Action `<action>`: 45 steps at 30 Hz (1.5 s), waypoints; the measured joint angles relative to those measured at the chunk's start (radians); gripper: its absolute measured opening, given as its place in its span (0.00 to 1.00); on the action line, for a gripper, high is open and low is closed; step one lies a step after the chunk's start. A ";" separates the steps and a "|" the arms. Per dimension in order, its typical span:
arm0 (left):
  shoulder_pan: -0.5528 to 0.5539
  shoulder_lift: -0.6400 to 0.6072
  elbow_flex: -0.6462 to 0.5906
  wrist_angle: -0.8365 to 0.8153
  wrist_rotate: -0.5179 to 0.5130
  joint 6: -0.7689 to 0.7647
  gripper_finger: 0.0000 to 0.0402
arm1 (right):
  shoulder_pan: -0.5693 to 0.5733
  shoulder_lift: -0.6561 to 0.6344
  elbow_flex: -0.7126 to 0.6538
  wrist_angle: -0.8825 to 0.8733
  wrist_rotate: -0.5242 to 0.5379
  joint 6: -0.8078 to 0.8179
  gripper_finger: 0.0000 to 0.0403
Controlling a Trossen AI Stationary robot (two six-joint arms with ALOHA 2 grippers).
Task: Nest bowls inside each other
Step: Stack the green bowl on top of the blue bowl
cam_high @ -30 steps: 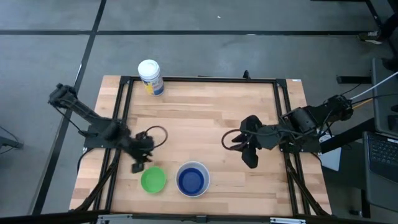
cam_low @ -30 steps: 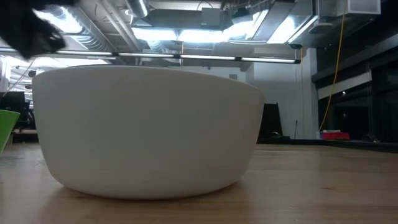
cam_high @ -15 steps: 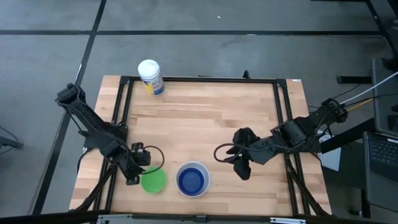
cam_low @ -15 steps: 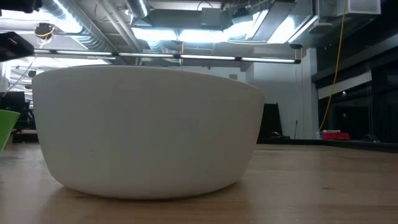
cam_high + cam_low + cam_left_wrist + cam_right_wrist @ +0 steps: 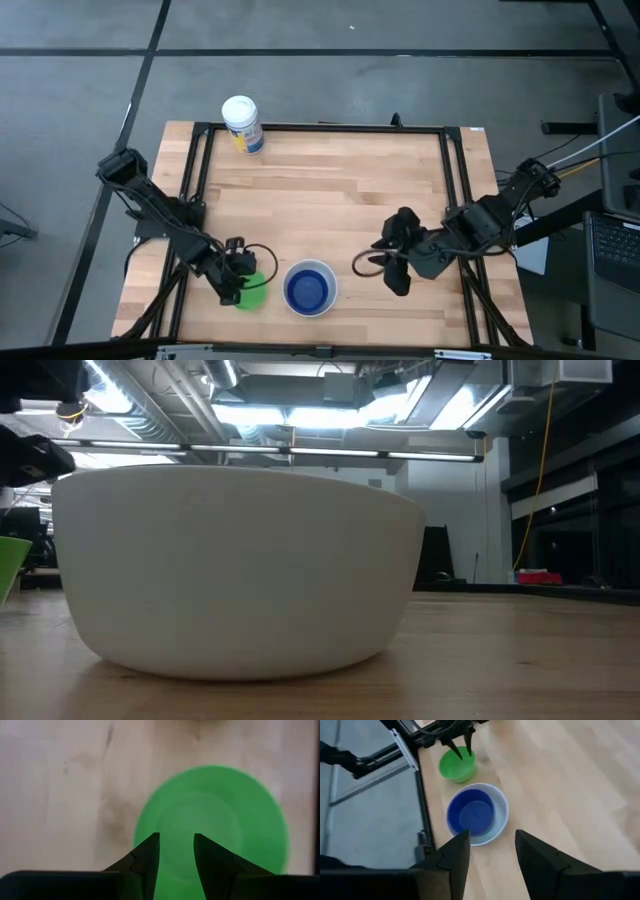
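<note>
The green bowl (image 5: 256,292) (image 5: 225,815) stands on its base near the table's near edge, left of centre. My left gripper (image 5: 238,289) (image 5: 176,845) is open just above the bowl's left part, pointing steeply down; I see no touch. Right of it the dark blue bowl (image 5: 307,291) (image 5: 470,815) sits nested inside the white bowl (image 5: 330,274) (image 5: 235,570). My right gripper (image 5: 396,282) (image 5: 492,845) is open and empty, high above the table, right of the white bowl.
A white cylindrical container (image 5: 242,124) stands at the table's far left corner. A black frame (image 5: 320,128) runs along the table's edges. The wooden top (image 5: 330,200) between the bowls and the container is bare.
My left gripper has moved toward the table's near edge and down, from beside the green bowl's far left to right over its left part, staying open. My right gripper has drifted a little toward the near edge. The bowls have kept still.
</note>
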 joint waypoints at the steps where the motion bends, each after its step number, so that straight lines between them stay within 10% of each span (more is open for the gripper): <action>1: 0.002 0.006 0.000 0.000 -0.017 0.005 0.29 | 0.008 -0.001 0.000 -0.012 0.024 -0.007 0.40; 24: 0.063 -0.007 -0.010 0.027 0.013 0.137 0.29 | 0.134 -0.055 -0.074 -0.017 0.431 -0.048 0.52; 45: 0.080 -0.036 0.007 0.011 0.030 0.186 0.29 | 0.169 -0.342 -0.416 0.279 0.518 -0.080 0.42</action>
